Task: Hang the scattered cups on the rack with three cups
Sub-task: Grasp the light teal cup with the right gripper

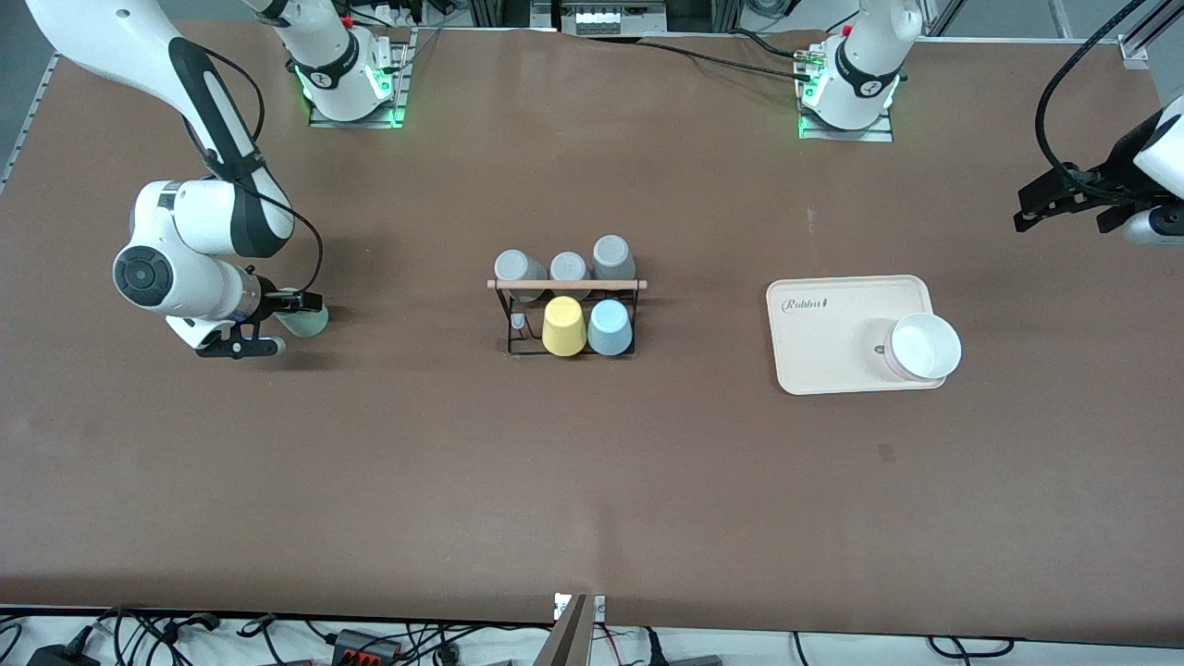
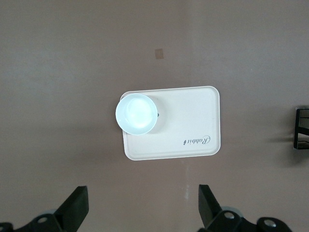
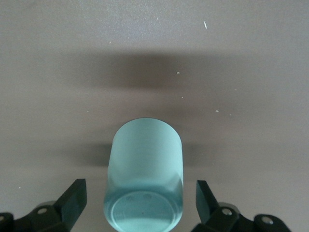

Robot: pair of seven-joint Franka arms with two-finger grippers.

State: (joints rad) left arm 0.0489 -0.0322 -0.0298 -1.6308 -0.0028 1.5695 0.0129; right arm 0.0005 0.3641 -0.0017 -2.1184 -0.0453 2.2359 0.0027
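Down at the right arm's end of the table, the right gripper [image 1: 294,314] sits low with its fingers [image 3: 72,200] spread wide on either side of the mint-green cup [image 1: 306,321]. That cup stands upside down on the brown table [image 1: 592,481], between the two fingers, and no finger touches it in the right wrist view, where a gap shows on each side of the mint-green cup [image 3: 144,183]. Its flat base faces the wrist camera.

Well away from that gripper, toward the middle of the table, stands the rack [image 1: 566,314], a black wire frame with a light wooden dowel along its top. The light blue cup [image 1: 610,327] hangs upside down on a peg in the rack's row nearer to the front camera, just beside the yellow cup [image 1: 563,326]. Three grey cups [image 1: 566,268] fill the rack's farther row.

The left gripper [image 1: 1073,199] hangs in the air near the left arm's end of the table, waiting, its fingers [image 2: 77,205] apart and holding nothing. Below it, in the left wrist view, lies the cream tray [image 2: 193,121] with a white bowl [image 2: 137,114] on one corner. In the front view the tray [image 1: 823,333] lies between the rack and that gripper, and the bowl [image 1: 923,347] sits at the corner nearest the front camera.
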